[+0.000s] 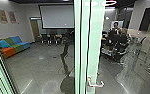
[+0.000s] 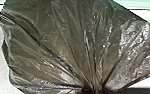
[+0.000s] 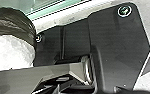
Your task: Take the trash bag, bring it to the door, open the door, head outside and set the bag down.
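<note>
In the left wrist view the dark, translucent trash bag (image 2: pixel 66 42) spreads out wide. Its folds run together into a tight neck, where my left gripper (image 2: pixel 92 90) is shut on it. The bag (image 3: pixel 13 22) also appears in the right wrist view, beside the robot's own dark plate. A glass door with a pale green frame (image 1: pixel 94 45) stands before me in the head view, its metal handle (image 1: pixel 96 84) low on the frame. Whether the door is ajar I cannot tell.
Through the glass a multicoloured sofa (image 1: pixel 14 45), a projection screen (image 1: pixel 57 16) and a row of chairs (image 1: pixel 51 38) show. A person (image 1: pixel 115 26) is at the right, near dark equipment. Another green frame edge (image 1: pixel 1 72) stands at the left.
</note>
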Controlling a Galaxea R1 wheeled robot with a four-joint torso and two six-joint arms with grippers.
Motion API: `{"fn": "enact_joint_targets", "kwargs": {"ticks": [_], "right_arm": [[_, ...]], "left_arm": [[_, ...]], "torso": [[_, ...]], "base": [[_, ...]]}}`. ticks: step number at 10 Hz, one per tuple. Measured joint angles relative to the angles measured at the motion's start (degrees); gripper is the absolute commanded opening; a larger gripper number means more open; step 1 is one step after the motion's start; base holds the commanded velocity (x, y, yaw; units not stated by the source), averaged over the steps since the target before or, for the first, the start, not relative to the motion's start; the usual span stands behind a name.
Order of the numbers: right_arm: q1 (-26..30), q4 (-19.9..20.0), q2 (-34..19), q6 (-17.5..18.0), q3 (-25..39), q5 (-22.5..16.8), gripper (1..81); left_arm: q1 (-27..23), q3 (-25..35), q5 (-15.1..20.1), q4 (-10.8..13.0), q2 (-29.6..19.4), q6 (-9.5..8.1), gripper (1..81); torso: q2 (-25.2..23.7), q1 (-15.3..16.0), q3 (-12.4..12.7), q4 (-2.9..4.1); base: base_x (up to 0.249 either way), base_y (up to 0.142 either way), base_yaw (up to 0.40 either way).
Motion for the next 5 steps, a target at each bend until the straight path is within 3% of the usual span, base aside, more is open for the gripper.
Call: {"fn": "enact_joint_targets", "kwargs": {"ticks": [5], "right_arm": [[0.0,0.0,0.4,0.0,-0.4,0.0,81.1]], "left_arm": [[0.0,0.0,-0.1,0.0,-0.1,0.04,1.0]], "torso": [[0.0,0.0,0.0,0.00]], "base": [[0.000,0.000,0.234]]}}
